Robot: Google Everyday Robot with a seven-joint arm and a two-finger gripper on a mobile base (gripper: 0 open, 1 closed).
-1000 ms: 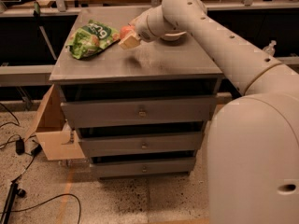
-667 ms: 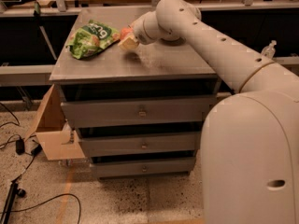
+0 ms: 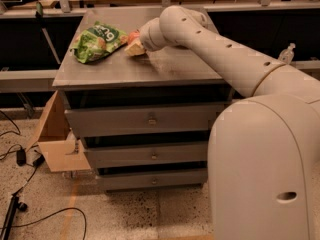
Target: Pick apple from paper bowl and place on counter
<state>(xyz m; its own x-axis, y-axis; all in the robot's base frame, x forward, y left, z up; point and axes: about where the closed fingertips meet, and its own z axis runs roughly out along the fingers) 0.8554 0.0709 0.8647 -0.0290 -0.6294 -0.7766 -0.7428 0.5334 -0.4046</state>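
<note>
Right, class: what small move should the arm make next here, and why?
Probably open the gripper fully and back away from the apple. The gripper is at the apple, beside the green snack bag on the counter, and the apple seems to sit on the counter, not in the bowl.
</note>
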